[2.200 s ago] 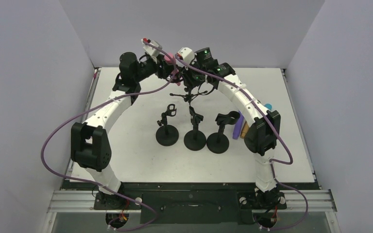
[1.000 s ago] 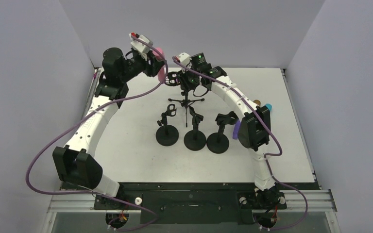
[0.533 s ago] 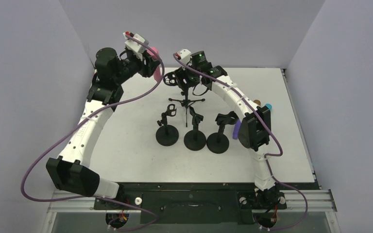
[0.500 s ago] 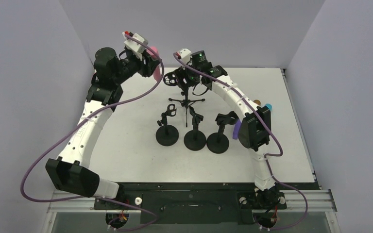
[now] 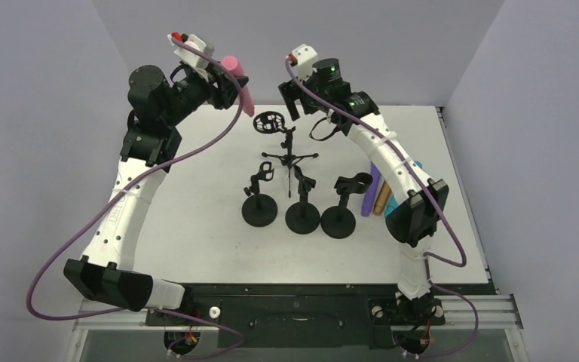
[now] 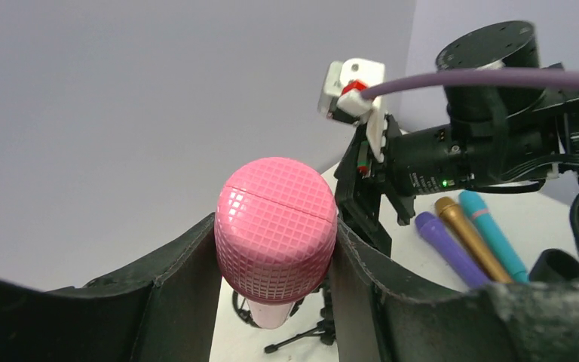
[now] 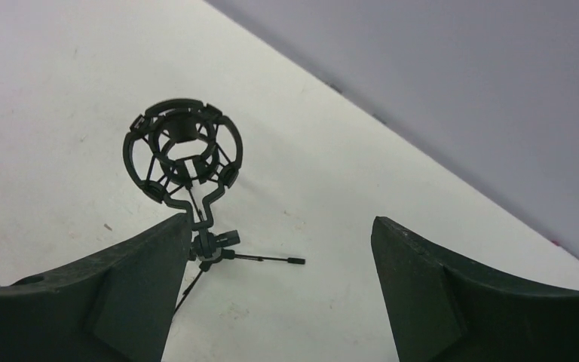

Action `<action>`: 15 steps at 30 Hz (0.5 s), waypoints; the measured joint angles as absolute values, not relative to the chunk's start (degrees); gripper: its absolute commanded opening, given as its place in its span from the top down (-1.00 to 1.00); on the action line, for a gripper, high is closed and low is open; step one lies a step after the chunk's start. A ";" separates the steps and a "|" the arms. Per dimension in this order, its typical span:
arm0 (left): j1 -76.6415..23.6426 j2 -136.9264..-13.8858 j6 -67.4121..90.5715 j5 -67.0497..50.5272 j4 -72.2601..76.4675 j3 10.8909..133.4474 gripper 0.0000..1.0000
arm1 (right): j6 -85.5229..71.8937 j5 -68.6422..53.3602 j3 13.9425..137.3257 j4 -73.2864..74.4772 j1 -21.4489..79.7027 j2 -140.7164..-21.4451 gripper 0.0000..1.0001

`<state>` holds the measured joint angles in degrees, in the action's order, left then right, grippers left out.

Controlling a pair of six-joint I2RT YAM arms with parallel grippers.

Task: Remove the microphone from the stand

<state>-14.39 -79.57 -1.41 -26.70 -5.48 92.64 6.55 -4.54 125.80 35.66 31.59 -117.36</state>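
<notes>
My left gripper [image 5: 230, 81] is shut on the pink microphone [image 5: 237, 78], raised high at the back left, clear of the stand. In the left wrist view the mesh head of the microphone [image 6: 276, 229] sits squeezed between my two fingers [image 6: 185, 290]. The black tripod stand [image 5: 285, 151] with its round shock-mount cage [image 5: 269, 123] stands on the table with nothing in it; the cage [image 7: 183, 148] also shows in the right wrist view. My right gripper [image 5: 295, 99] hangs open above and just right of the cage, its fingers [image 7: 437, 294] wide apart with nothing between them.
Three black round-base stands [image 5: 259, 208] [image 5: 302, 215] [image 5: 338, 219] stand in a row mid-table. Purple [image 5: 368, 192], gold [image 5: 380, 200] and teal microphones lie at the right beside the right arm. Walls close in the back and both sides.
My left gripper has carried the pink microphone up and left, away from the cage. My right gripper opened, let go of the stand and rose.
</notes>
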 measured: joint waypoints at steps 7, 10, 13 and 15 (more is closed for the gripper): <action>-14.39 -80.34 10.28 -32.16 -5.23 98.89 1.00 | 4.75 -2.96 120.86 32.91 31.59 -101.41 -0.70; -14.41 -81.23 15.79 -35.40 -4.58 100.29 1.00 | 3.33 -4.97 115.04 30.22 31.59 -93.30 -0.70; -14.41 -82.48 19.94 -38.39 -3.92 100.44 1.00 | 2.13 -8.14 109.40 28.05 31.59 -87.31 -0.70; -14.44 -83.70 22.65 -40.34 -3.55 100.44 1.00 | 1.61 -11.11 105.97 27.16 31.59 -84.49 -0.70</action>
